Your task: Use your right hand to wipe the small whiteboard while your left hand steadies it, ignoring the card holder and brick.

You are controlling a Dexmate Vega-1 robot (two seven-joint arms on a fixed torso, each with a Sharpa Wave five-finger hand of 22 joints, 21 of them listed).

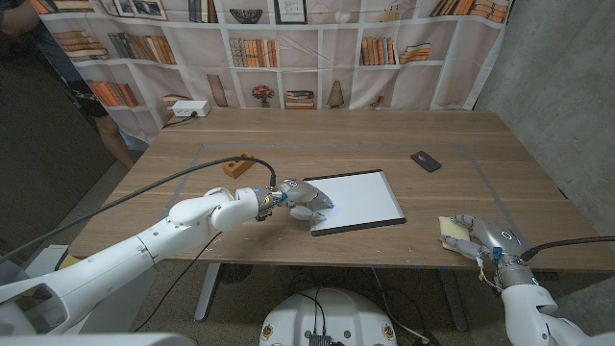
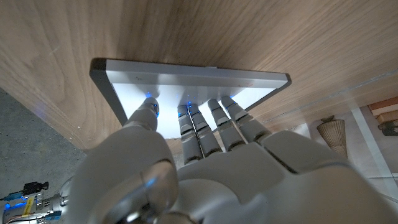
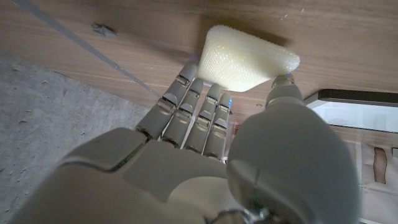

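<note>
The small whiteboard (image 1: 357, 199) lies flat near the table's middle, white with a dark frame. My left hand (image 1: 306, 203) rests on its left edge. The left wrist view shows that hand's fingertips (image 2: 214, 109) stretched out and pressing on the whiteboard (image 2: 186, 84). A pale yellow sponge (image 1: 449, 231) lies near the front right edge of the table. My right hand (image 1: 473, 236) is at the sponge. In the right wrist view its fingers (image 3: 193, 87) and thumb touch opposite edges of the sponge (image 3: 249, 56), which sits on the wood.
An orange brick (image 1: 237, 166) lies left of the whiteboard. The black card holder (image 1: 426, 160) lies at the far right. A white power strip (image 1: 191, 111) sits at the back left corner. A person (image 1: 67, 67) stands at the far left, by the bookshelf backdrop.
</note>
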